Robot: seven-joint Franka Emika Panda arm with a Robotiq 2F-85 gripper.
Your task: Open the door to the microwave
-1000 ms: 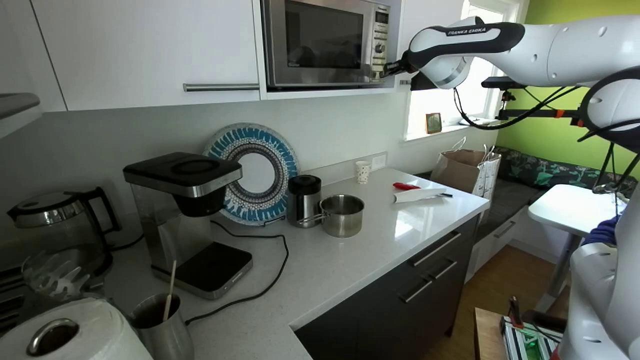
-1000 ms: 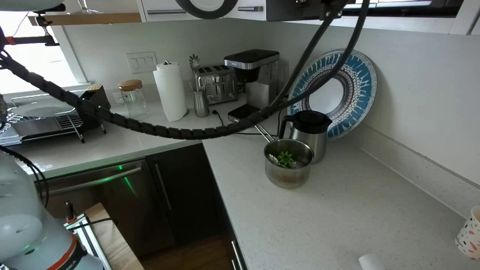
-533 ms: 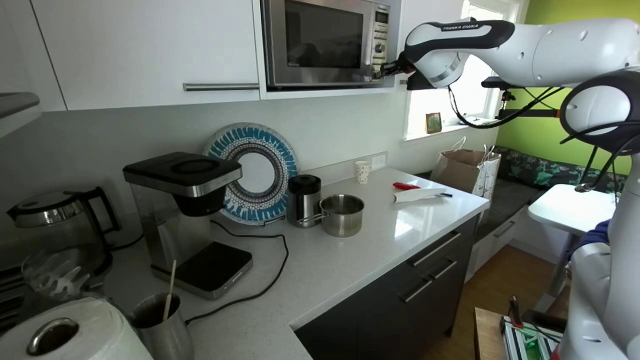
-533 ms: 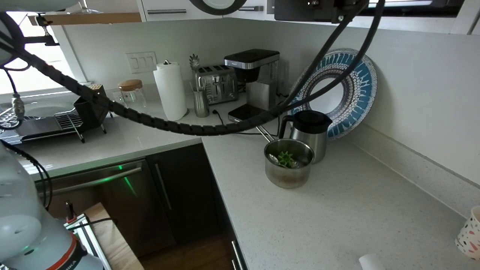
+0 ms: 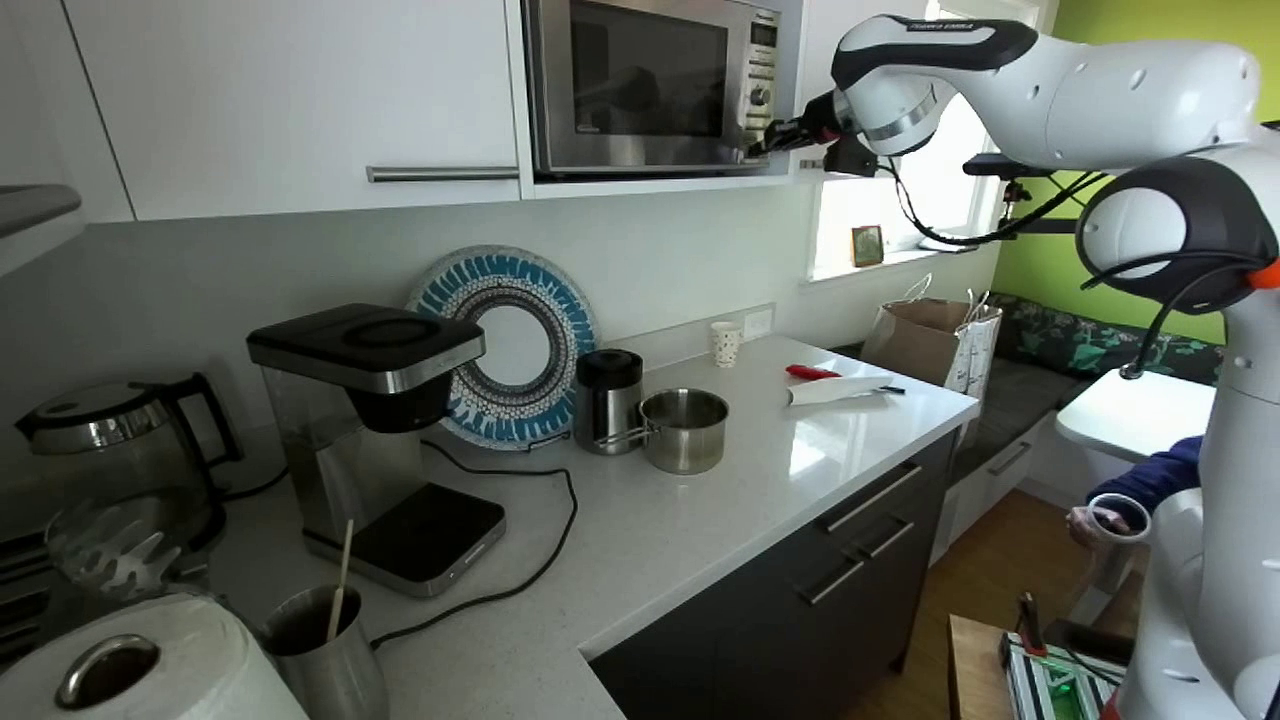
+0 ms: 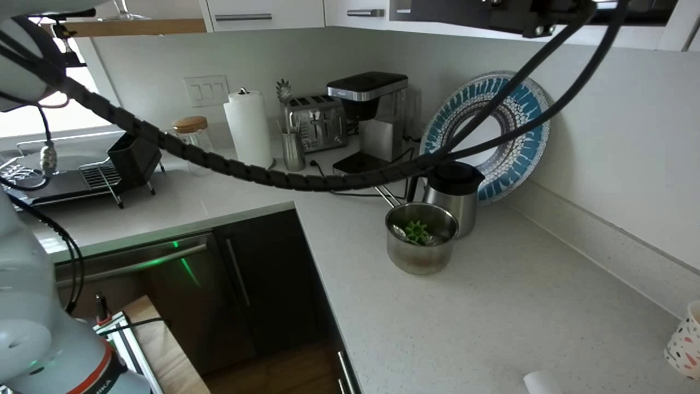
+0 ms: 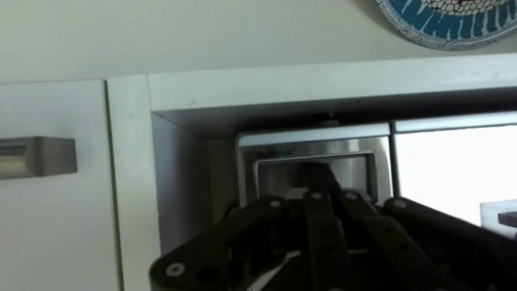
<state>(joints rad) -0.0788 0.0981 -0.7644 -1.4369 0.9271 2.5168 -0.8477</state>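
The silver-grey microwave (image 5: 762,60) sits in the white cabinet recess. Its dark glass door (image 5: 650,75) is shut in an exterior view. My gripper (image 5: 757,150) is at the bottom of the control strip, right of the door. In the wrist view my gripper (image 7: 319,171) has its fingers together, with nothing seen between them. The fingertips are over a large rectangular button (image 7: 355,171) at the strip's lower end; I cannot tell whether they touch it. The door's edge (image 7: 440,161) shows bright to its right, past a dark gap. In an exterior view only the microwave's underside (image 6: 645,15) shows.
A white cabinet door with a metal handle (image 7: 38,157) is beside the recess. Below are a patterned plate (image 5: 510,270), a thermal jug (image 5: 608,425), a pot (image 5: 686,445) and a coffee machine (image 5: 365,345). A person's hand holds a clear cup (image 5: 1118,520) behind the arm.
The wrist has risen and the gripper now tilts down more, its fingertips slightly left against the control strip. The elbow has moved left. The person's hand and cup have come into view.
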